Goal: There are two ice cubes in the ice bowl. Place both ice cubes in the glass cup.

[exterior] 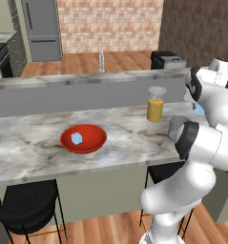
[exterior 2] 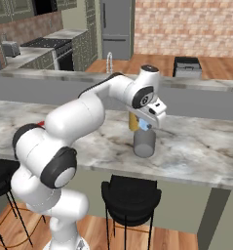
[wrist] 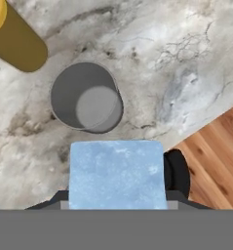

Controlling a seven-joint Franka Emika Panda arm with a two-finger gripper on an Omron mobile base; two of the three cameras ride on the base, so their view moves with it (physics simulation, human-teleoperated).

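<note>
Two ice cubes are in sight. One ice cube (exterior: 77,138) lies in the middle of the red ice bowl (exterior: 87,143), which sits alone on the left part of the marble desk (exterior: 34,152). The other ice cube (wrist: 117,174) is clamped between the jaws of the gripper (exterior 2: 146,125), which are closed on it; in the hand view it is a pale blue square block, broad face toward the camera, no long axis to tell. One glass cup (exterior 2: 144,143) stands upright on the desk, mouth up, off to one side of the held cube; in the hand view its round opening (wrist: 86,96) lies just above the cube. One taller glass of orange juice (exterior: 155,106) stands upright just beside the cup, well apart from the bowl.
</note>
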